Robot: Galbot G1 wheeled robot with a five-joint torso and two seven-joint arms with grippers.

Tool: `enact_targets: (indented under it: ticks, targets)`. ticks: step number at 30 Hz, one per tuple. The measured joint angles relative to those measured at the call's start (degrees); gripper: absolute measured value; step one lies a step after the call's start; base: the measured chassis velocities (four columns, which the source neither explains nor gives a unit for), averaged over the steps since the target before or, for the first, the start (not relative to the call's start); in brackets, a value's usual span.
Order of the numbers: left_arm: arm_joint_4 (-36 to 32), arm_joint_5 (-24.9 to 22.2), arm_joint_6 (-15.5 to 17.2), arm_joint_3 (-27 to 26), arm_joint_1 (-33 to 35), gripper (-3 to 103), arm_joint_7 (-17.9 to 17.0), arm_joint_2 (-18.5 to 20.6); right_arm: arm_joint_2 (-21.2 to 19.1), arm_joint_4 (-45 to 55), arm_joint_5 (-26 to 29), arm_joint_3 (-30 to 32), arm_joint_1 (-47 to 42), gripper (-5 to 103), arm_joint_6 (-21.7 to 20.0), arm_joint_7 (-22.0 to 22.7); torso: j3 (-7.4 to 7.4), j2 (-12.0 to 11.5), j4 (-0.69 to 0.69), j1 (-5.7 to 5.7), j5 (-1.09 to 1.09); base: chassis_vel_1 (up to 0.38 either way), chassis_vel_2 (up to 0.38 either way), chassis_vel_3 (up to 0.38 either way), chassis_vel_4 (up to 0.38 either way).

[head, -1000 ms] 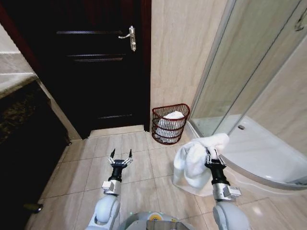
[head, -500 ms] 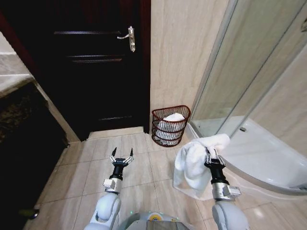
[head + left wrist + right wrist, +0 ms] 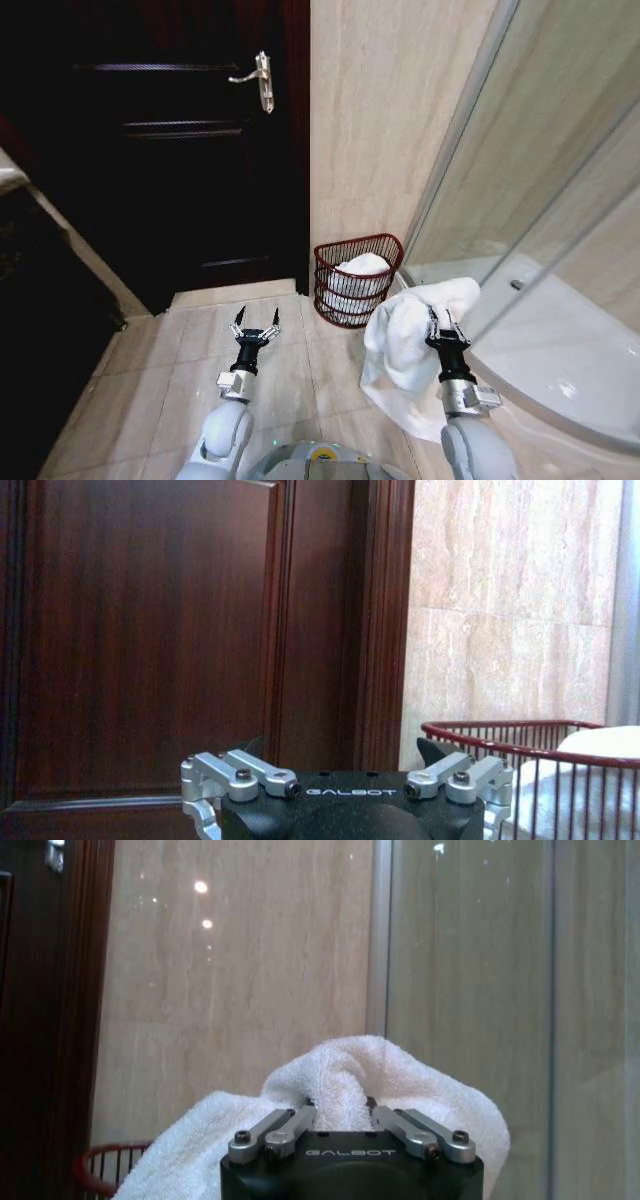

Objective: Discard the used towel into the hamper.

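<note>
Towel (image 3: 405, 345), white and bulky, hangs from the right gripper (image 3: 441, 325), whose jaws are closed on its top fold, above the floor (image 3: 180, 350). It is near the hamper (image 3: 357, 279) but not over it. The hamper stands against the beige wall (image 3: 380, 120), between the dark door (image 3: 170, 150) and the shower (image 3: 540, 300), and already holds white cloth, so a drop from here may land on the tiles. The left gripper (image 3: 256, 327) waits with jaws wide, holding nothing.

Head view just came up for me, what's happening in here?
The right gripper is shut on a white towel, held up off the tiled floor. The hamper stands ahead against the wall beside the dark door, with white cloth already inside. The left gripper is open, empty, held out low over the floor.
</note>
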Motion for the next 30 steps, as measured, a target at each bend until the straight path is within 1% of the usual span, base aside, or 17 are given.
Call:
enact_targets:
  ticks: [3, 4, 6, 7, 8, 11, 12, 13, 15, 16, 17, 19, 22, 24, 25, 29, 30]
  targets:
    - [0.11, 0.0, -0.09, 0.01, 0.17, 100, 0.0, 0.07, -0.5, 0.8, 0.59, -0.2, 0.58, 13, -0.76, -0.07, -0.01, 0.0, 0.0, -0.01, -0.04, -0.053, 0.005, 0.043, -0.029]
    - [0.12, 0.0, -0.15, 0.0, 0.24, 100, 0.0, 0.17, -1.16, 1.52, 1.13, -0.33, 1.28, 13, -1.74, -0.04, -0.02, 0.0, 0.0, -0.02, 0.0, 0.0, 0.0, 0.0, 0.0]
    - [0.12, -0.03, -0.16, -0.2, 0.24, 100, -0.01, 0.17, -2.4, 2.91, 2.19, -0.43, 2.75, 13, -3.65, 0.21, -0.02, 0.0, 0.0, -0.04, -0.03, 0.055, -0.06, -0.05, 0.033]
    - [0.03, -0.07, -0.08, -0.42, 0.25, 100, -0.02, 0.08, -3.58, 4.5, 3.53, -0.53, 4.11, 13, -5.62, 0.7, -0.03, 0.01, 0.0, -0.05, -0.02, 0.031, -0.073, -0.064, 0.054]
    - [0.03, -0.07, -0.08, -0.42, 0.25, 100, -0.02, 0.08, -3.58, 4.5, 3.53, -0.53, 4.11, 13, -5.62, 0.7, -0.03, 0.01, 0.0, -0.05, -0.02, 0.031, -0.073, -0.064, 0.054]
    - [-0.16, -0.1, -0.04, -1.12, 0.35, 100, -0.06, -0.09, -7.93, 8.78, 8.2, -0.81, 8.33, 13, -11.5, 2.78, -0.03, 0.01, 0.0, -0.05, -0.05, 0.019, -0.034, -0.025, 0.032]
    - [-0.22, -0.1, -0.15, -1.43, 0.53, 100, -0.08, -0.12, -9.46, 9.82, 9.83, -0.84, 9.77, 13, -13.22, 3.48, -0.03, 0.01, -0.01, -0.05, -0.02, 0.0, 0.0, 0.0, 0.0]
    - [-0.22, -0.1, -0.15, -1.43, 0.53, 100, -0.08, -0.12, -9.46, 9.82, 9.83, -0.84, 9.77, 13, -13.22, 3.48, -0.03, 0.01, -0.01, -0.05, -0.02, 0.0, 0.0, 0.0, 0.0]
    - [-0.39, -0.08, -0.64, -2.14, 1.39, 100, -0.18, -0.36, -13.1, 12.01, 13.56, -0.85, 13.13, 13, -16.76, 4.92, -0.02, 0.01, 0.01, -0.04, -0.02, 0.0, 0.0, 0.0, 0.0]
    - [-0.39, -0.08, -0.64, -2.14, 1.39, 100, -0.18, -0.36, -13.1, 12.01, 13.56, -0.85, 13.13, 13, -16.76, 4.92, -0.02, 0.01, 0.01, -0.04, -0.02, 0.0, 0.0, 0.0, 0.0]
    - [-0.57, -0.06, -0.77, -2.33, 1.85, 100, -0.21, -0.47, -14.3, 12.86, 15.2, -0.84, 14.26, 13, -17.95, 5.52, -0.02, 0.01, 0.01, -0.04, -0.05, 0.0, 0.0, 0.0, 0.0]
    - [-0.86, 0.01, -1.13, -2.42, 2.69, 100, -0.38, -0.59, -16.53, 14.34, 18.39, -0.85, 16.42, 13, -19.61, 6.29, -0.02, 0.01, 0.01, -0.03, -0.01, 0.0, 0.0, 0.0, 0.0]
    - [-0.94, 0.0, -1.55, -2.44, 2.96, 100, -0.8, -1.0, -18.29, 14.76, 20.74, -0.73, 18.11, 13, -20.03, 6.55, -0.02, 0.01, 0.0, -0.03, -0.03, 0.0, 0.0, 0.0, 0.0]
    - [-1.05, -0.06, -1.56, -2.66, 2.82, 100, -1.19, -1.1, -20.16, 14.51, 23.58, -0.45, 20.43, 13, -20.58, 6.69, -0.02, 0.0, -0.01, -0.03, -0.01, 0.0, 0.0, 0.0, 0.0]
    - [-1.05, -0.06, -1.56, -2.66, 2.82, 100, -1.19, -1.1, -20.16, 14.51, 23.58, -0.45, 20.43, 13, -20.58, 6.69, -0.02, 0.0, -0.01, -0.03, -0.01, 0.0, 0.0, 0.0, 0.0]
    - [-1.82, -0.09, -0.16, -3.0, 2.08, 100, -1.63, -0.7, -22.95, 13.74, 28.44, -0.62, 27.88, 13, -23.27, 8.77, -0.02, 0.01, 0.0, -0.03, -0.01, 0.0, 0.0, 0.0, 0.0]
    - [-1.82, -0.09, -0.16, -3.0, 2.08, 100, -1.63, -0.7, -22.95, 13.74, 28.44, -0.62, 27.88, 13, -23.27, 8.77, -0.02, 0.01, 0.0, -0.03, -0.01, 0.0, 0.0, 0.0, 0.0]
